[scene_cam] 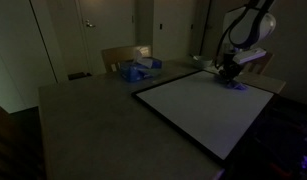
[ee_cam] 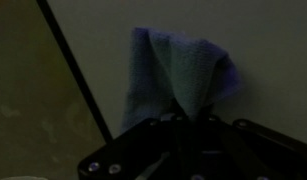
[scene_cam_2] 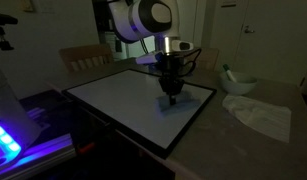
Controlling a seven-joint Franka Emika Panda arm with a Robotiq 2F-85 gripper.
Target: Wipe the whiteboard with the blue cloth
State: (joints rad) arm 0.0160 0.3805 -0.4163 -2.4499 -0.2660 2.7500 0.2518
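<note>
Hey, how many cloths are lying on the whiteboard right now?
1. The blue cloth sits on the whiteboard near one edge, pinched in the gripper. The room is dim, but no other shows on the board.

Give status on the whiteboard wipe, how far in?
Done: the blue cloth is picked up, pinched in the gripper. In hand: the cloth is pressed on the whiteboard close to one corner. Left: nearly the whole board lies beyond the cloth. The light is too dim to tell whether any marks are there or wiped.
</note>
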